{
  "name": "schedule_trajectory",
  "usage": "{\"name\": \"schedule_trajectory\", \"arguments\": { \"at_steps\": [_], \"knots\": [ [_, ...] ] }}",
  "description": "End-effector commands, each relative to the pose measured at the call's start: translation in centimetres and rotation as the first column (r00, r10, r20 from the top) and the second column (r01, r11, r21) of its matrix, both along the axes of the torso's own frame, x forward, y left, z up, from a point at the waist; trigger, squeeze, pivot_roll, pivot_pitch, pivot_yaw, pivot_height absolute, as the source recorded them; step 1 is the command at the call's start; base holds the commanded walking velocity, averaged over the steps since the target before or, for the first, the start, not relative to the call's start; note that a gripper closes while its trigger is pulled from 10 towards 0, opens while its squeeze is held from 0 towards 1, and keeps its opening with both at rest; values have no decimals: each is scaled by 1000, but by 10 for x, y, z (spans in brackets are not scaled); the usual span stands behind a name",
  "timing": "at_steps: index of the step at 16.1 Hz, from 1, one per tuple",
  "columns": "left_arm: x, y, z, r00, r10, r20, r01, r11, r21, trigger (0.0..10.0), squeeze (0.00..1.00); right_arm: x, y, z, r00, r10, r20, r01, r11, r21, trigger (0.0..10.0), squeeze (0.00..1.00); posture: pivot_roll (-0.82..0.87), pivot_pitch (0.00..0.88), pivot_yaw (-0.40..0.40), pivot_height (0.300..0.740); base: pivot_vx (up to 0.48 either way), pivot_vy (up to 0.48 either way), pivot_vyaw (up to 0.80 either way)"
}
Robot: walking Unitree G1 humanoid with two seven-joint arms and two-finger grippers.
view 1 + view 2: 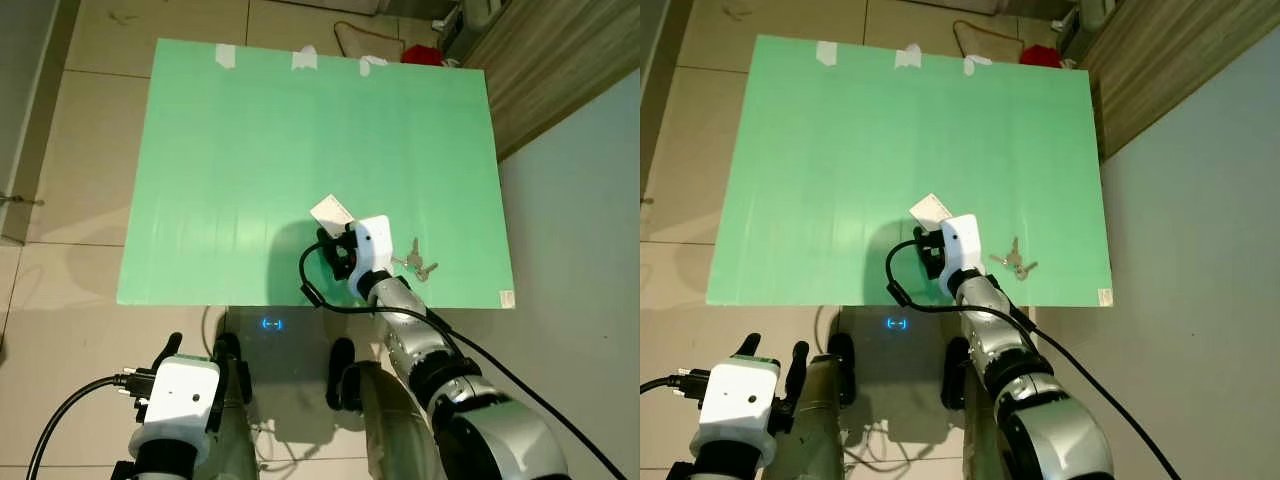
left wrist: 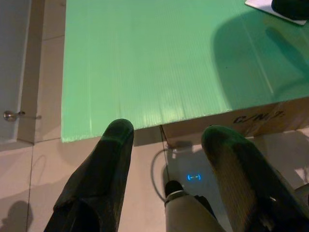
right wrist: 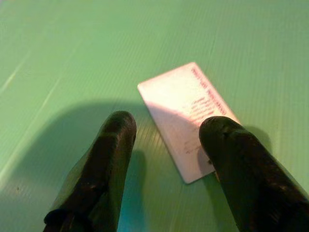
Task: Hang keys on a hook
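A small bunch of silver keys (image 1: pixel 415 262) lies on the green board (image 1: pixel 250 150) near its front right corner. To their left lies a white card with red print (image 3: pixel 188 118). My right gripper (image 3: pixel 169 130) hangs open just above the board. One finger is over the card's near corner, and the other is over bare green. The keys lie a short way to the right of this gripper, apart from it. My left gripper (image 2: pixel 166 145) is open and holds nothing. It sits low in front of the board's front edge, on the left.
The board rests on a cardboard box (image 2: pixel 260 118) on a tiled floor. Strips of white tape (image 1: pixel 303 58) mark its far edge. A red object and a cord (image 1: pixel 400 50) lie on the floor beyond. A wood-panelled wall (image 1: pixel 560 50) runs along the far right.
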State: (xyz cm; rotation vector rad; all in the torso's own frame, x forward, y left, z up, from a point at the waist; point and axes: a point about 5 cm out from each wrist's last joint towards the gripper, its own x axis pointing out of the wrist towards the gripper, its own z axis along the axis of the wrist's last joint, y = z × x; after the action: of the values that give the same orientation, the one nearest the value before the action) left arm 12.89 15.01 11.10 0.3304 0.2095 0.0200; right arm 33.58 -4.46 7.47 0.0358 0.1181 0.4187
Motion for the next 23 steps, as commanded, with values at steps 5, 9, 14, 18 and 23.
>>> {"name": "schedule_trajectory", "arguments": {
  "at_steps": [5, 9, 14, 18, 23],
  "knots": [
    [-8, 5, -6, 999, 12, -53, -11, 1000, 11, 10000, 0, -12, 36, -14, 963, 127, -239, -88, 982, 169, 10000, 0, 402, 521, -138, 740, 0, 0, 0],
    [-6, 5, -7, 998, 18, -52, -18, 1000, 14, 10000, 0, -21, 37, -21, 953, 193, -234, -148, 969, 196, 10000, 0, 385, 519, -151, 740, 0, 0, 0],
    [-5, 3, -6, 999, 14, -49, -14, 1000, 4, 10000, 0, -45, 36, -32, 930, 320, -182, -269, 928, 259, 10000, 0, 361, 513, -162, 740, 0, 0, 0],
    [0, 2, -6, 999, 13, -35, -13, 1000, 2, 10000, 0, -34, 34, -9, 959, 277, -54, -259, 940, 222, 10000, 0, 347, 503, -161, 740, 0, 0, 0],
    [1, -3, -12, 998, -14, -56, 14, 1000, -3, 10000, 0, -3, 17, 10, 998, 67, 2, -67, 995, 73, 10000, 0, 356, 503, -154, 740, 0, 0, 0]
  ]
}}
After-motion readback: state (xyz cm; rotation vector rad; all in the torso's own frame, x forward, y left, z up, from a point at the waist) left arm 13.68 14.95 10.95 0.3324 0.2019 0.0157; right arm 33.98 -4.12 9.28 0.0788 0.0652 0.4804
